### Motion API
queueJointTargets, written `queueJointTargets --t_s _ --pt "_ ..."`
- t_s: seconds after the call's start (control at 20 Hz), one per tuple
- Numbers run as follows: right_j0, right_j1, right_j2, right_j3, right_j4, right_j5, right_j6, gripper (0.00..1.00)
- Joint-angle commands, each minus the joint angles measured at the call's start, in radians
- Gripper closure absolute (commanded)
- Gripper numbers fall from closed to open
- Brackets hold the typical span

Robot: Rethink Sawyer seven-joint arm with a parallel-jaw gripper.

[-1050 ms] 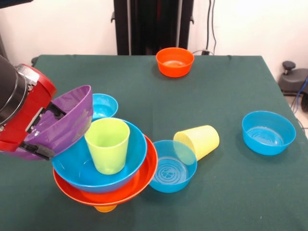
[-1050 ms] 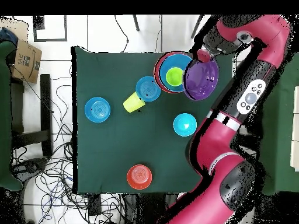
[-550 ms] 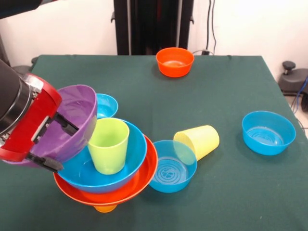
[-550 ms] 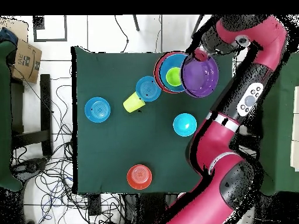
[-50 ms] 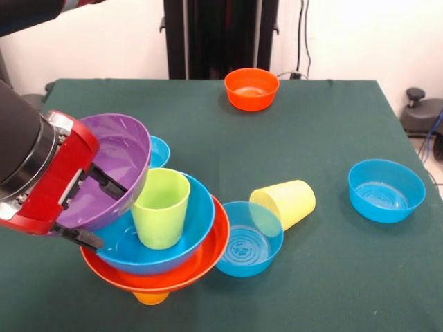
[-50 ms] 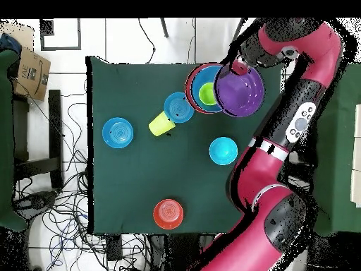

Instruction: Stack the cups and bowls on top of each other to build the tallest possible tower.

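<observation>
My gripper (image 5: 93, 209) is shut on the rim of the large purple bowl (image 5: 114, 162), one finger inside and one under it. The bowl is tilted and hangs over the left edge of the tower. The tower is a large blue bowl (image 5: 181, 238) nested in a wider orange bowl (image 5: 204, 266) on an orange cup (image 5: 151, 298). A lime green cup (image 5: 160, 207) stands upright in the blue bowl, touching or nearly touching the purple rim. Seen from overhead, the purple bowl (image 6: 240, 92) overlaps the tower beside the green cup (image 6: 207, 92).
A pale yellow cup (image 5: 285, 202) lies on its side against a medium blue bowl (image 5: 240, 241) right of the tower. Another medium blue bowl (image 5: 385, 190) sits far right, a small orange bowl (image 5: 251, 88) at the back. A small blue bowl (image 5: 160, 149) peeks from behind the purple one.
My gripper has carried the purple bowl to the right, from beside the tower to over the blue bowl's edge, close against the green cup. The tower has nudged slightly right.
</observation>
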Motion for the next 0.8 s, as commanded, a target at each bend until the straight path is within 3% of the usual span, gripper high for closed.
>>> queueJointTargets --t_s 0.05,0.2,0.5,0.8 --pt "0.015 0.022 -0.177 0.009 -0.023 -0.087 -0.113 0.00" --pt "0.021 0.009 -0.197 0.009 -0.040 -0.085 -0.135 0.00" --pt "0.048 -0.022 -0.242 -0.009 -0.141 -0.030 -0.256 0.00" --pt "0.062 -0.035 -0.245 -0.023 -0.195 -0.009 -0.295 0.00"
